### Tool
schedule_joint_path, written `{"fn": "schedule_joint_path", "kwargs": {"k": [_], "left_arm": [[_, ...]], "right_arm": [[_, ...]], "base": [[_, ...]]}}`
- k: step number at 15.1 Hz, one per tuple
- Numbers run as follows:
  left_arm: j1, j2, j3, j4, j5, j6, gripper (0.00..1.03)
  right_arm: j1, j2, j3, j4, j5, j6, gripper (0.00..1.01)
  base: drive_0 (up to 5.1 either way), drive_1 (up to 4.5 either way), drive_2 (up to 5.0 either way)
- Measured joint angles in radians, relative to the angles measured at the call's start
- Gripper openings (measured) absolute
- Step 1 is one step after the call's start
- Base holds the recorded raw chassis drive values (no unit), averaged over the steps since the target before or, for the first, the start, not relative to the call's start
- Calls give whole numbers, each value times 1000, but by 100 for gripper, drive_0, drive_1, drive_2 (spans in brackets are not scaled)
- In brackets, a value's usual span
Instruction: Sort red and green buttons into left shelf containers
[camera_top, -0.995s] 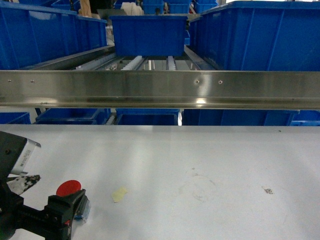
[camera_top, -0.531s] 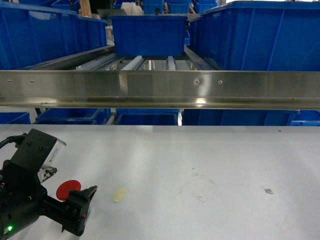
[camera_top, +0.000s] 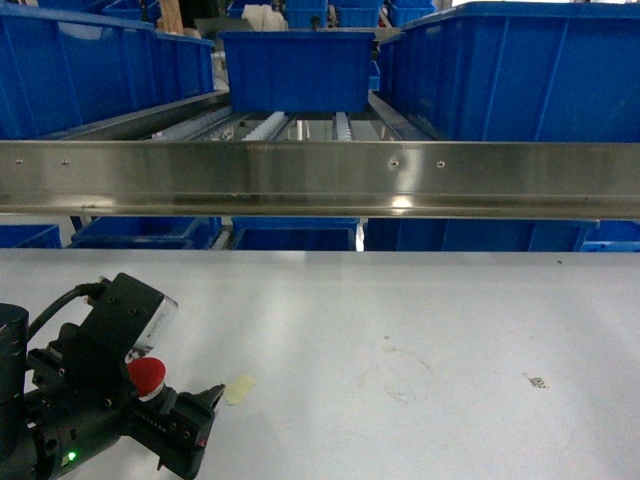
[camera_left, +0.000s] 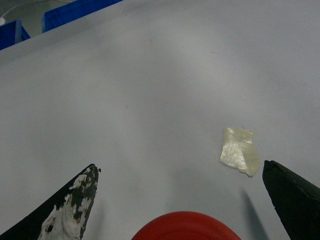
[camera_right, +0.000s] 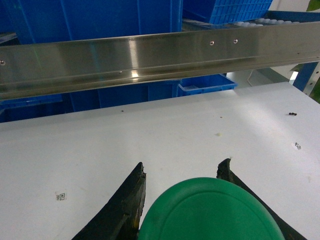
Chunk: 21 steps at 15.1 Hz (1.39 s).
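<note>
Head view: the left gripper (camera_top: 165, 415) is sitting low at the near left of the white table (camera_top: 420, 320), with the red mushroom-capped push-button (camera_top: 146, 373) showing between its black parts. Whether the button is lifted off the table cannot be told here. A pale yellowish scrap (camera_top: 238, 388) is lying just to the right of the gripper. The bright-blue plastic bins on the left shelf (camera_top: 95, 65) are standing well beyond, behind the steel rail (camera_top: 320, 178). No button is visible in any bin, though their insides are hidden from this angle. The right arm is not showing in this view.

Left wrist view: the two dark fingertips (camera_left: 75, 200) are standing spread, with the red cap at the bottom edge between them. They are not pressing on the cap itself; any grip on the dark body below is out of frame, so the hold cannot be told. The scrap is lying just inside the right-hand tip.

Right wrist view: the right gripper (camera_right: 182, 172) has closed its two black fingers around the green round-capped push-button (camera_right: 210, 210), apparently grasping it above the table.

Progress judgement: both buttons seem collected or nearly so; carrying them to the bins and dropping them remain.
</note>
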Motion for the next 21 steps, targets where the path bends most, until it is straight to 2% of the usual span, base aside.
{"fn": "schedule_joint_path", "kwargs": {"k": [1,6,7,19,20,21], "left_arm": [[0,0,0,0,0,4,91],[-1,0,0,0,0,6,36],[-1,0,0,0,0,5,29],[-1,0,0,0,0,6,29],[36,-98,-89,24,27,6,29],[109,-531,-196,-65,54,-12,29]], "right_arm": [[0,0,0,0,0,0,38],[0,0,0,0,0,0,38],[0,0,0,0,0,0,38],[0,0,0,0,0,0,38],[0,0,0,0,0,0,38],[0,0,0,0,1,0,37]], "base": [[0,0,0],[0,0,0],[0,0,0],[0,0,0],[0,0,0],[0,0,0]]}}
